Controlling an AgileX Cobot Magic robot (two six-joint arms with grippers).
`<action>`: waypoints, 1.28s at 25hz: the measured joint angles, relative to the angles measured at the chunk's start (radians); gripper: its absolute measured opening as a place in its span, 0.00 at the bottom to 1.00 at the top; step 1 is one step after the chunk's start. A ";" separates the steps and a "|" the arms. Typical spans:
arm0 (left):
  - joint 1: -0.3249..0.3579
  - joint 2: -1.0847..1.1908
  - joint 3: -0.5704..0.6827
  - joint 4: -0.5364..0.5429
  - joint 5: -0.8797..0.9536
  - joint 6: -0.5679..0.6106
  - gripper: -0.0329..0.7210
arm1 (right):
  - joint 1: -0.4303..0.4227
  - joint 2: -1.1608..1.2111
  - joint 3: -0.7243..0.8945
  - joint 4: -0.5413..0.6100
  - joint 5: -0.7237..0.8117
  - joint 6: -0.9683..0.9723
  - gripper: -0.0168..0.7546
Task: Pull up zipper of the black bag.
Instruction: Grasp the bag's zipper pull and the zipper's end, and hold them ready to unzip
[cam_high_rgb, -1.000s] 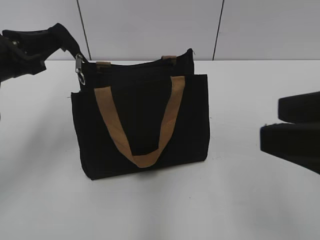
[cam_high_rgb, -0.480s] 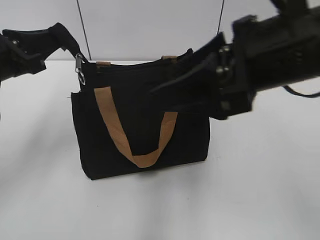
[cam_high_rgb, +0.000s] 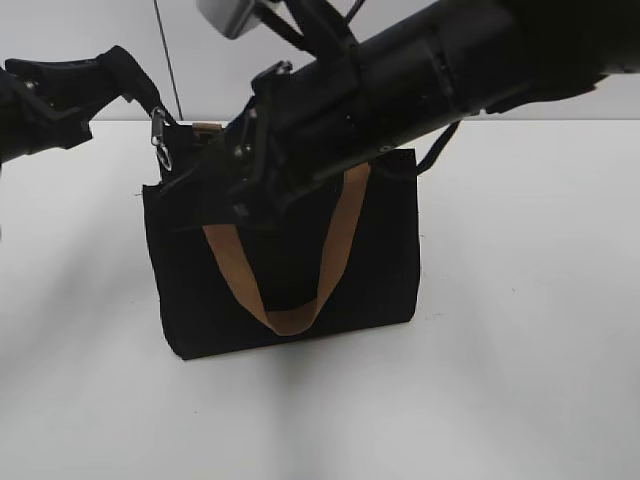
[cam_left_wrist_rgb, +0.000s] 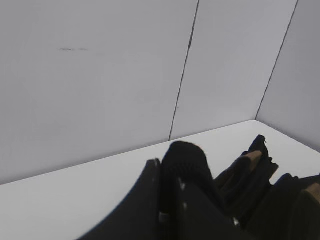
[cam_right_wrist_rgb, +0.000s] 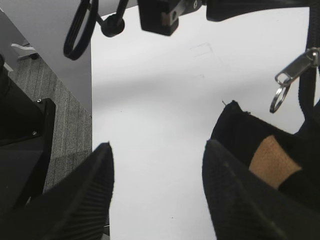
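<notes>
black bag (cam_high_rgb: 370, 270) top behind right arm (cam_high_rgb: 420, 80)

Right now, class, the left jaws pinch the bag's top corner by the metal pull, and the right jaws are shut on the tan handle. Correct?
Not quite. The right wrist view shows the right gripper with its jaws open, gripping nothing, beside the black bag. The left-corner pinch stands.

Exterior: frontal, slightly raised, near black bag (cam_high_rgb: 300, 270). Wrist views: close over jaws, both sharing bag's top edge.
</notes>
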 joint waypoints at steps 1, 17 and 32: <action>0.000 0.000 0.000 0.000 0.000 0.000 0.05 | 0.004 0.022 -0.019 0.000 -0.001 0.000 0.58; 0.000 0.000 0.000 0.016 0.000 -0.004 0.05 | 0.017 0.191 -0.166 0.001 -0.082 -0.001 0.54; 0.000 0.000 0.000 0.023 -0.005 -0.005 0.05 | 0.017 0.191 -0.170 -0.041 -0.133 0.042 0.54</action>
